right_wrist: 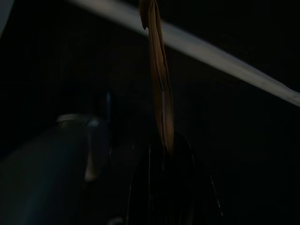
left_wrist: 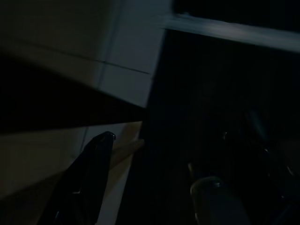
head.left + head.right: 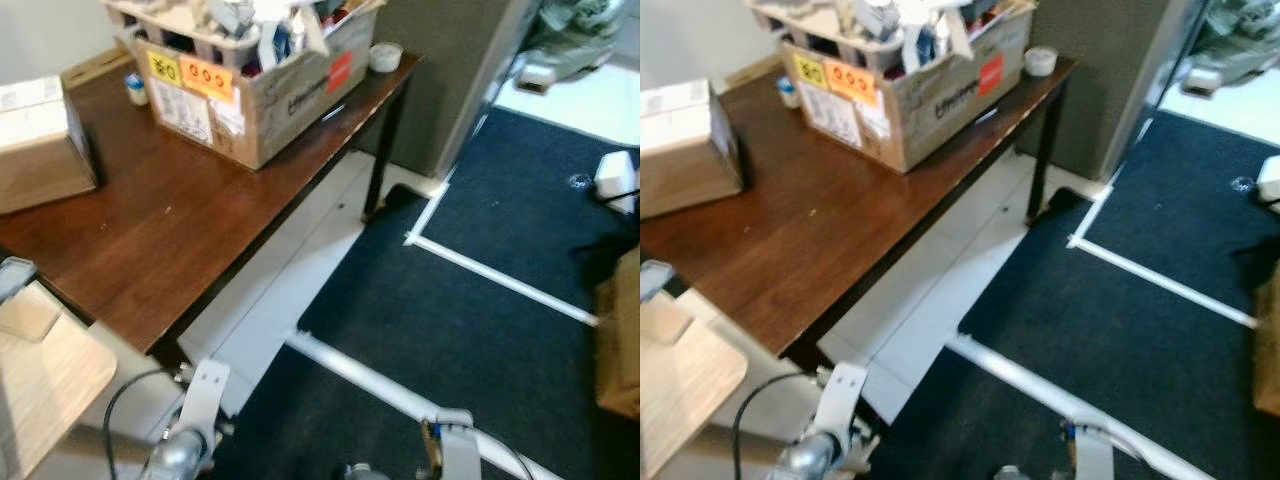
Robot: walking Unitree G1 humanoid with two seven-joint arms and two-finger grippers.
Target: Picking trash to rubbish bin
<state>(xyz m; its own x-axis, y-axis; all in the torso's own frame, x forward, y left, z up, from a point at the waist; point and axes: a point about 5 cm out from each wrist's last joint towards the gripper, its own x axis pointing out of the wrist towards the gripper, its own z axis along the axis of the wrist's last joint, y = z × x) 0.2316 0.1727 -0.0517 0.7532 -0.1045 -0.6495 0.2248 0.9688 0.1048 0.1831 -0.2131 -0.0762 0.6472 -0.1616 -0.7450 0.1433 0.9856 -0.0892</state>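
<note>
My right gripper [image 1: 164, 157] is shut on a thin, flat brown scrap [image 1: 159, 79] that sticks out beyond the dark fingertips, above dark carpet. In the eye views both silver arms hang low at the bottom edge, the left arm [image 3: 190, 425] by the table corner and the right arm [image 3: 452, 448] over the carpet. The left wrist view is very dark. One black finger [image 2: 91, 164] of the left gripper stands out against pale floor tile and carpet.
A brown wooden table [image 3: 170, 230] on my left carries a big cardboard box [image 3: 260, 95] stuffed with items, a smaller box [image 3: 40, 150] and a tape roll [image 3: 385, 55]. Dark blue carpet [image 3: 470, 330] with white lines lies ahead. Another carton [image 3: 622, 340] stands at the right edge.
</note>
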